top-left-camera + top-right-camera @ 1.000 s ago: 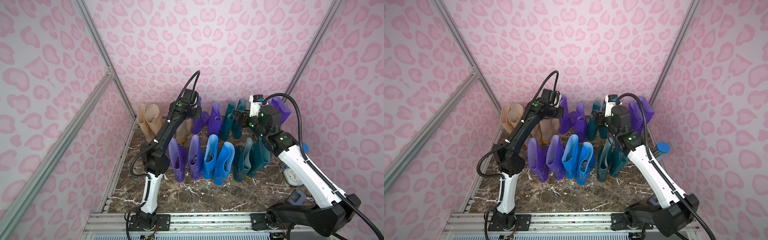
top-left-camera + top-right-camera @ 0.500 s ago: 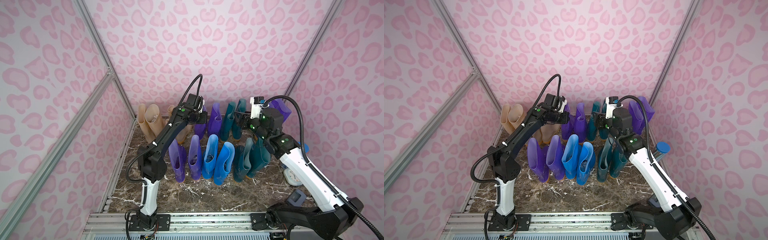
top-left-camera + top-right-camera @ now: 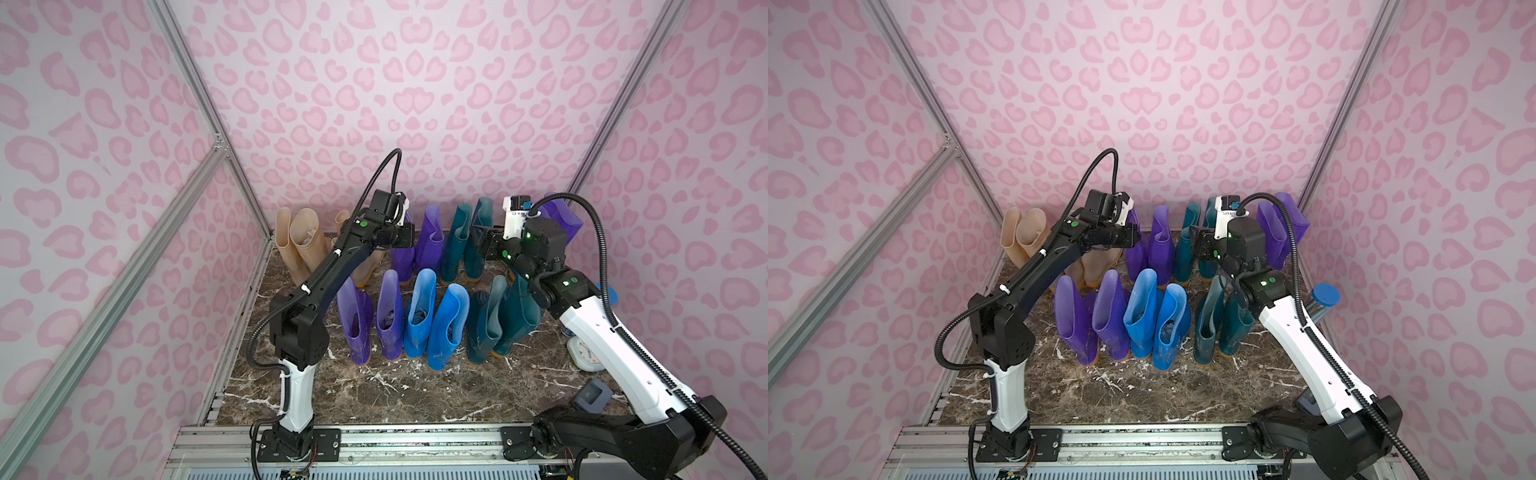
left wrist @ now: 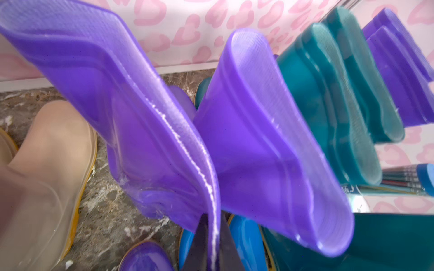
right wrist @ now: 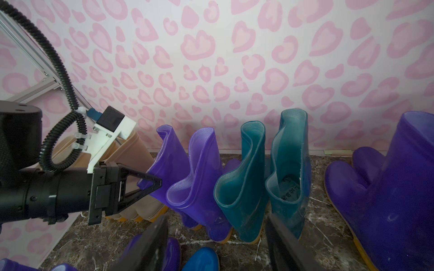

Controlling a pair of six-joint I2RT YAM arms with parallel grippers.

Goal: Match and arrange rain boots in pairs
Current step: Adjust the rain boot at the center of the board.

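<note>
I've got L arm [image 3: 332,266] stretched fwd, left gripper [image 4: 213,234] pinching purple boot [image 4: 117,93] rim; right gripper [image 5: 217,220] apart, teal boots [image 5: 242,176] just ahead.

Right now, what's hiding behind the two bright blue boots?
Two purple boots stand behind the bright blue boots. Their feet are partly covered; the left end effector pinches one's rim.

Marble tabletop [image 3: 395,390]: rain boots [image 3: 417,316] standing, 2 rows.

The left arm [image 3: 328,274] hides from you part of the beige boots [image 3: 305,237] behind it; the purple boot [image 4: 117,93] at its tip runs out of the wrist view.
</note>
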